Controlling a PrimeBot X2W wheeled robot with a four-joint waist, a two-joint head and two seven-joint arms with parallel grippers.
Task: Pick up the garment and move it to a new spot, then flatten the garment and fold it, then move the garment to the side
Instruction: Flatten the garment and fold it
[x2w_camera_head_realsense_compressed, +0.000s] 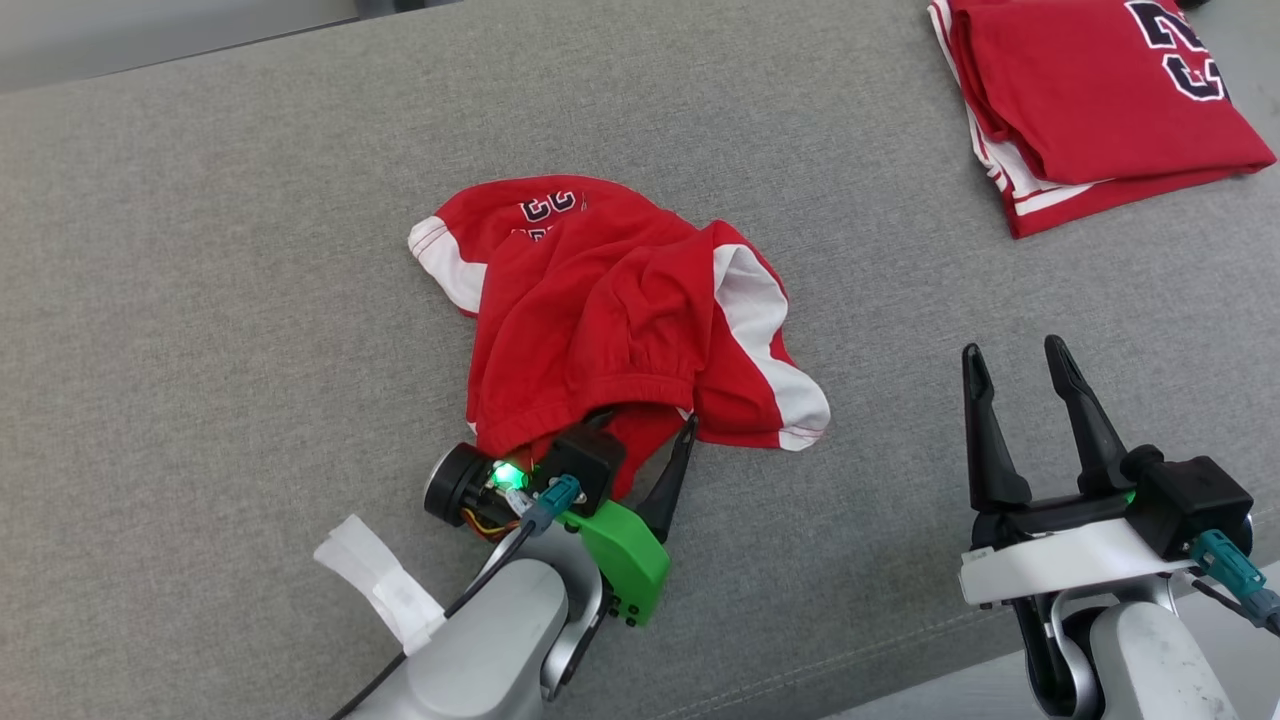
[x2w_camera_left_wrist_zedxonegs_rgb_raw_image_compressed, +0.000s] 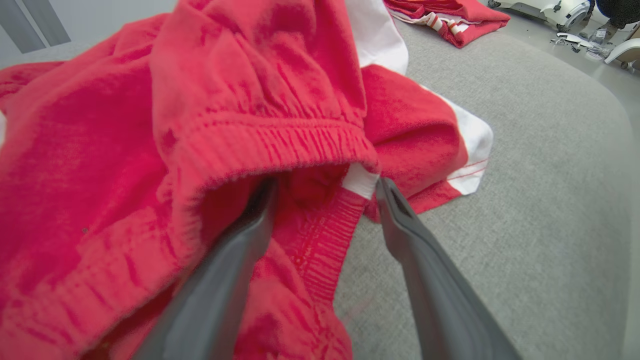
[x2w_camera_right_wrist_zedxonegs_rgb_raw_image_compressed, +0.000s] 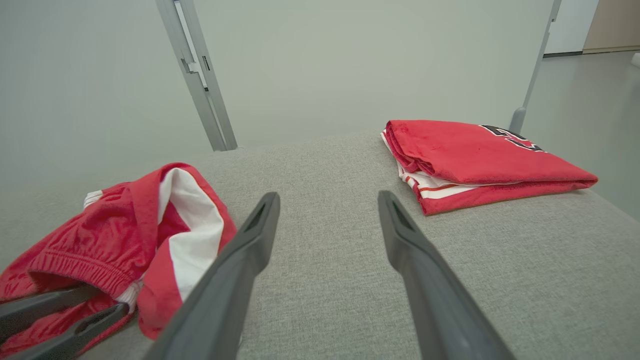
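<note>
The garment (x2w_camera_head_realsense_compressed: 600, 320) is a pair of red shorts with white side panels, lying crumpled in the middle of the grey cushioned surface (x2w_camera_head_realsense_compressed: 200, 250). My left gripper (x2w_camera_head_realsense_compressed: 645, 430) stands open at its near edge. In the left wrist view (x2w_camera_left_wrist_zedxonegs_rgb_raw_image_compressed: 325, 187) one finger reaches into the elastic waistband's opening under the garment (x2w_camera_left_wrist_zedxonegs_rgb_raw_image_compressed: 200, 100), and the other lies outside on the grey cloth. Part of the waistband sits between the two fingers, unpinched. My right gripper (x2w_camera_head_realsense_compressed: 1015, 350) is open over bare surface right of the shorts, holding nothing. Its wrist view (x2w_camera_right_wrist_zedxonegs_rgb_raw_image_compressed: 328, 197) has the garment (x2w_camera_right_wrist_zedxonegs_rgb_raw_image_compressed: 125, 230) at the left, with the left gripper (x2w_camera_right_wrist_zedxonegs_rgb_raw_image_compressed: 107, 300) there.
A folded red garment (x2w_camera_head_realsense_compressed: 1100, 90) with a dark number print lies at the far right corner, also seen as the folded garment (x2w_camera_right_wrist_zedxonegs_rgb_raw_image_compressed: 480, 155) ahead of my right gripper. The surface's front edge (x2w_camera_head_realsense_compressed: 900, 680) runs close to my right arm. A metal post (x2w_camera_right_wrist_zedxonegs_rgb_raw_image_compressed: 200, 75) stands behind the surface.
</note>
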